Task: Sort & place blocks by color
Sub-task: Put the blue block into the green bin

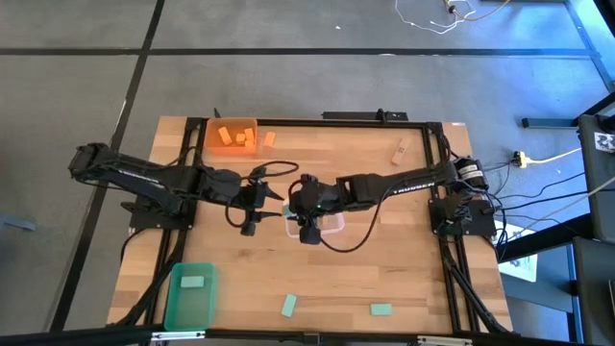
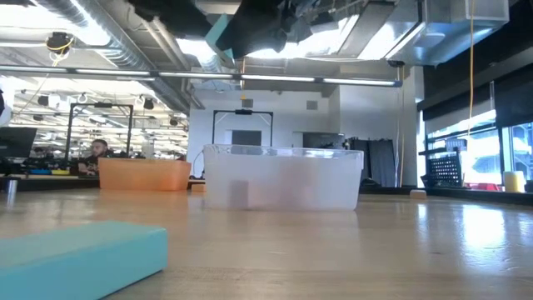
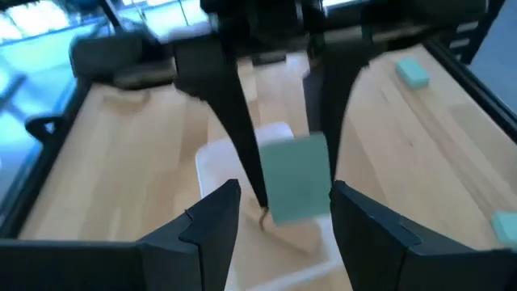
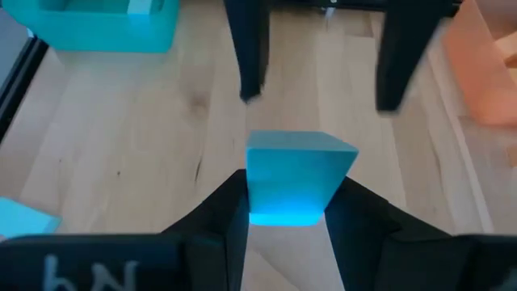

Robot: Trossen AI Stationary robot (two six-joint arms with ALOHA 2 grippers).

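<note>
My right gripper (image 4: 287, 206) is shut on a mint green block (image 4: 297, 182) above the clear bin (image 1: 332, 227) at the table's middle. In the left wrist view the block (image 3: 297, 176) hangs over that bin (image 3: 218, 162), where a tan block (image 3: 297, 236) lies. My left gripper (image 3: 284, 194) stands open just left of the bin, facing the held block without touching it. Two more green blocks (image 1: 288, 306) (image 1: 381, 309) lie on the table near the front edge. An orange block (image 1: 270, 138) and a tan block (image 1: 399, 150) lie at the back. My right gripper pinches the mint green block by two opposite sides (image 4: 257, 194) between its two fingers (image 3: 241, 121). The fingers slant down from the table's right side. The block sits at their free ends, lifted clear above the clear bin.
An orange bin (image 1: 233, 135) holding orange blocks stands at the far left. A green bin (image 1: 178, 303) with one green block inside is at the near left. Black frame rails (image 1: 452, 250) run along the table's sides. Bare wood lies to the near right.
</note>
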